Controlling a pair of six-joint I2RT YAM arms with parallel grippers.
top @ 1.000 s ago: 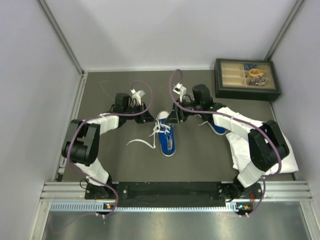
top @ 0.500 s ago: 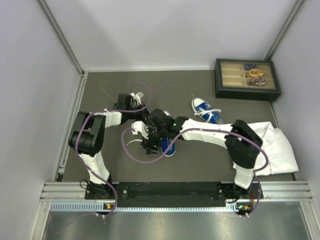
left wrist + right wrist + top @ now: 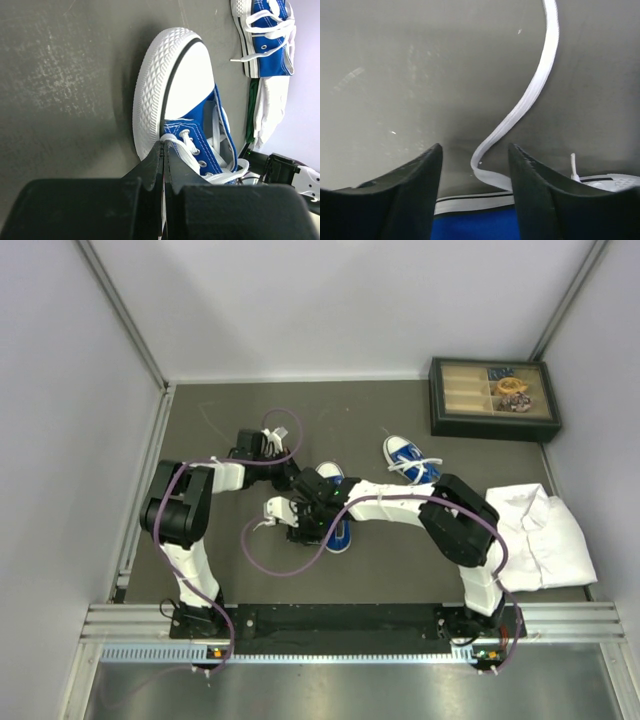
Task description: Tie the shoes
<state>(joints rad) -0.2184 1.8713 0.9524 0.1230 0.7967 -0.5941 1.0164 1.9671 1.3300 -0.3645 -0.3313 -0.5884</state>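
Note:
One blue shoe (image 3: 338, 534) with a white toe cap (image 3: 186, 85) lies mid-table, largely covered by my right arm in the top view. My left gripper (image 3: 164, 146) is shut on its white lace (image 3: 192, 152) right at the front eyelets. My right gripper (image 3: 475, 150) hangs open over the mat by the shoe's white-edged side (image 3: 470, 202), with a loose stretch of lace (image 3: 520, 112) lying between its fingers, untouched. In the top view that gripper (image 3: 292, 520) is left of the shoe. The other shoe (image 3: 410, 460) lies apart to the right, its laces loose.
A dark compartment box (image 3: 493, 398) with small items stands at the back right. A white cloth (image 3: 540, 535) lies crumpled at the right. Purple cables (image 3: 270, 555) loop off both arms over the mat. Metal rails (image 3: 140, 490) edge the table.
My right arm has swung from the shoe's right side across it to its left, uncovering the second shoe and the cloth. Its jaws stand open. The left gripper has come down a little.

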